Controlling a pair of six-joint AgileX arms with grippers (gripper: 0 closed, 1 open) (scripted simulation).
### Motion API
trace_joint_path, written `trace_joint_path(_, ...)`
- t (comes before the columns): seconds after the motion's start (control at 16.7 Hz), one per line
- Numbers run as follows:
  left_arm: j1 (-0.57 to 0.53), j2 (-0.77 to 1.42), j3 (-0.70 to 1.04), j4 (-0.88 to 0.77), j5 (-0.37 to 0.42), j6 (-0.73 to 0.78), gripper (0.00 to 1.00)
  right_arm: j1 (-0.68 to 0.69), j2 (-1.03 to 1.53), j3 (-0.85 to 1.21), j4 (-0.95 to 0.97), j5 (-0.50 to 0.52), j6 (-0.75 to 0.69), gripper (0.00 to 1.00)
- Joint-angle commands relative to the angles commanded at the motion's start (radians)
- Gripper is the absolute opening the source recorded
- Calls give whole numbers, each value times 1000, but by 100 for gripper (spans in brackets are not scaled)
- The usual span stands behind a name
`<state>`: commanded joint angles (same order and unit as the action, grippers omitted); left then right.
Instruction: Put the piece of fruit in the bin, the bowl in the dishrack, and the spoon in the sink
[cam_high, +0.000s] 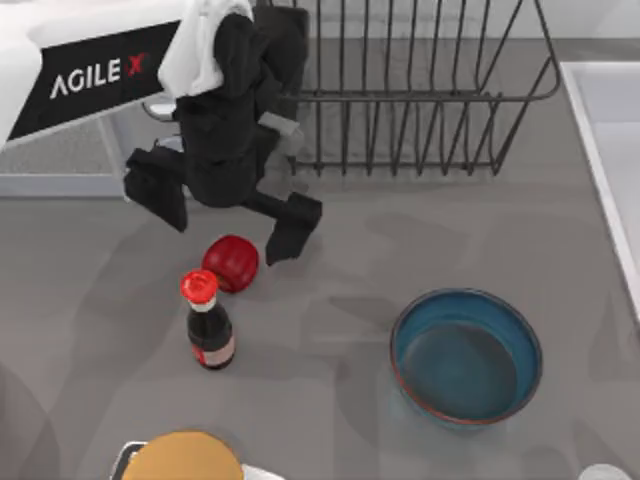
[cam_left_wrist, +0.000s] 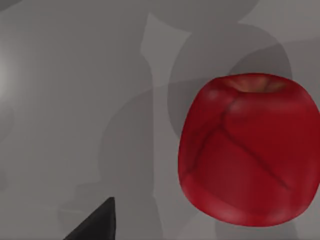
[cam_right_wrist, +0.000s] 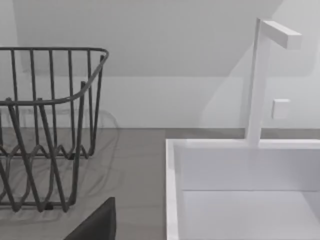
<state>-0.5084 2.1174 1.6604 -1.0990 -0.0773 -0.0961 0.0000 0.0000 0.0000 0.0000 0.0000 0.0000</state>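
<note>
Glossy red, the piece of fruit is sitting on the grey table, left of centre in the top view, just beside and slightly behind a dark sauce bottle with a red cap; whether the two are touching I cannot tell. My left gripper is hovering just behind the fruit, its two black fingers standing wide apart, one to each side, with nothing between them and no contact with the fruit that I can make out. In the left wrist view the piece of fruit is looming large and close, stem dimple upward, resting on the table, with one dark fingertip poking in at the edge. The blue bowl with its reddish-brown rim is lying upright toward the right front of the table, well apart from the fruit and holding nothing. The dark wire dishrack is standing at the back, behind the bowl; the right wrist view is showing the dishrack beside the pale sink, with a white tap rising from the sink's rim. The sink is lying along the table's right edge in the top view. A tan rounded object is peeking in at the front edge. Of my right gripper I am seeing one dark fingertip, so I cannot tell how its jaws are set.
</note>
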Motion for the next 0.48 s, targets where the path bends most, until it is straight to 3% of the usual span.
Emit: trace_joint_path(0.48,10,84,-131,218,1,13,100,0,0,0,0,0,0,100)
